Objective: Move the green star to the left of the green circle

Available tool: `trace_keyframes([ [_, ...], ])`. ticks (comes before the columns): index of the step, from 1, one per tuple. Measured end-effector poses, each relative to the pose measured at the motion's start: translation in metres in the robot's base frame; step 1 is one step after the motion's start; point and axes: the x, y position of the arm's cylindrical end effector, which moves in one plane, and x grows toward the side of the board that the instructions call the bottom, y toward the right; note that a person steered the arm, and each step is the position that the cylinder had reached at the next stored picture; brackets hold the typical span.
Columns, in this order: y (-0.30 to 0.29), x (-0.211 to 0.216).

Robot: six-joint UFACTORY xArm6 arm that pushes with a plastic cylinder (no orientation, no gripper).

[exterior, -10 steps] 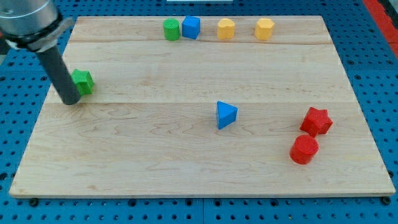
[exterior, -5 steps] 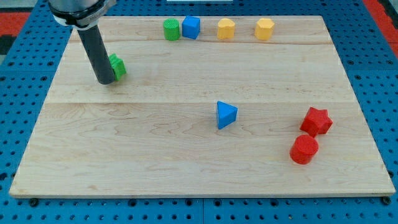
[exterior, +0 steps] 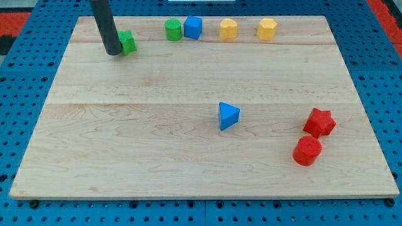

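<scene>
The green star [exterior: 127, 42] lies near the view's top left of the wooden board, partly hidden by my rod. My tip [exterior: 114, 53] rests on the board touching the star's left side. The green circle [exterior: 173, 29] stands to the star's right and slightly higher, with a gap between them. A blue cube [exterior: 193, 27] touches the circle's right side.
Two yellow blocks [exterior: 228, 29] [exterior: 267, 29] sit along the top edge right of the blue cube. A blue triangle [exterior: 228, 116] lies mid-board. A red star [exterior: 319, 122] and a red cylinder [exterior: 307, 150] sit at the right. The board's top edge [exterior: 138, 17] is close above the star.
My tip has pushed the green star up and to the right, from the board's left edge to near the top, closer to the green circle.
</scene>
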Motion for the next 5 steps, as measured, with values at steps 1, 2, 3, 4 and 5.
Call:
trace_keyframes([
  [1,0.000,-0.013],
  [2,0.000,-0.024],
  [3,0.002,-0.028],
  [4,0.013,-0.032],
  [5,0.027,-0.034],
])
